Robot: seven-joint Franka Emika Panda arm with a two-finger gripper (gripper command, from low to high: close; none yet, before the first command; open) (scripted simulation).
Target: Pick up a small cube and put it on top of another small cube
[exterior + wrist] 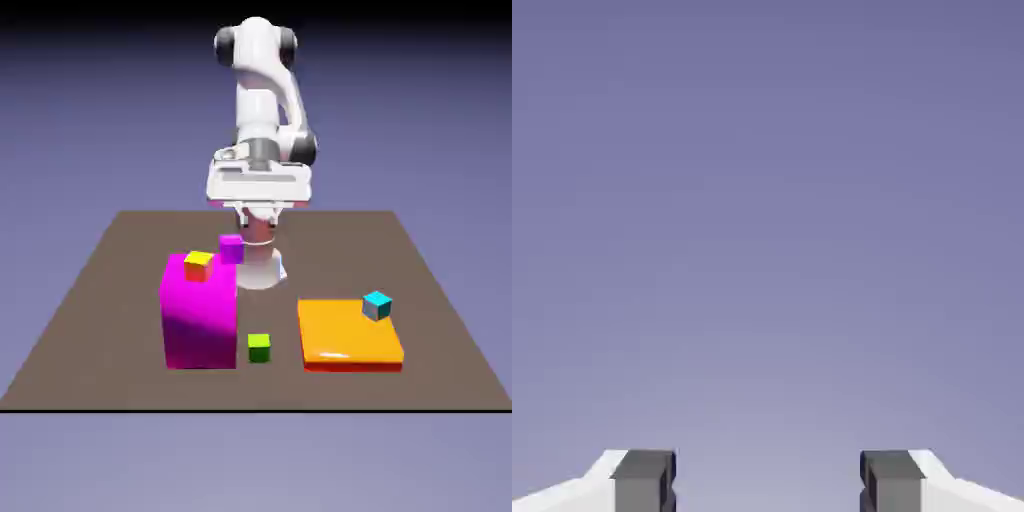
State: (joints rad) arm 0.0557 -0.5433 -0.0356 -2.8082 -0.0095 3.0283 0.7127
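Note:
The small cube (259,347), tiny and lime-green, rests on the table just to the right of the big magenta block (200,320), beside its front right corner. My gripper (258,190) hangs high over the far part of the table, well above and behind the cube. In the hand view the gripper (768,482) is open. Its two grey fingertips (643,480) stand wide apart, and only the blue-violet backdrop shows between them. No cube appears in the hand view.
A yellow-topped cube (198,265) sits on the magenta block, with a small magenta cube (231,248) just behind it. To the exterior view's right lies a flat orange slab (350,335) carrying a cyan cube (377,305) at its far corner.

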